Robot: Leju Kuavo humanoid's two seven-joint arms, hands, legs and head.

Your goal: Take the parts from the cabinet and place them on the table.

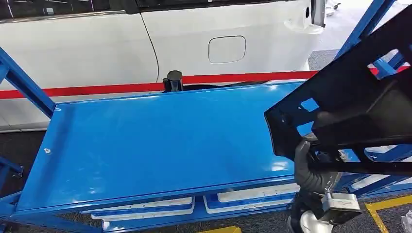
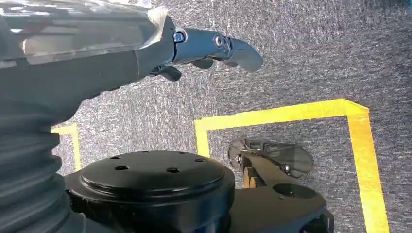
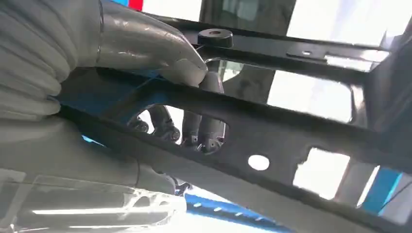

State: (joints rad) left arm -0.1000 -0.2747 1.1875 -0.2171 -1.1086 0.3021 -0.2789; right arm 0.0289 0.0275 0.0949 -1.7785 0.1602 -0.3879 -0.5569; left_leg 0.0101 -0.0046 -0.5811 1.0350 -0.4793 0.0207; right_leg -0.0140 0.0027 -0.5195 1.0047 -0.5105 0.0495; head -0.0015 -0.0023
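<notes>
A large black plastic part [image 1: 350, 107] with cut-out openings hangs tilted over the right end of the blue table [image 1: 145, 141]. My right hand [image 1: 311, 167] grips its lower edge from below. In the right wrist view the thumb [image 3: 160, 53] presses on top of a black bar of the part [image 3: 272, 131] and the fingers [image 3: 201, 128] wrap behind it. My left hand [image 2: 204, 48] hangs low over grey carpet, holding nothing, its fingers apart.
The blue table top is bare and glossy, with white trays [image 1: 145, 206] on a shelf beneath. A white car [image 1: 145, 43] stands behind a red band beyond it. Blue rack posts [image 1: 24, 82] rise at left and right. Yellow floor tape [image 2: 291, 114] marks the carpet.
</notes>
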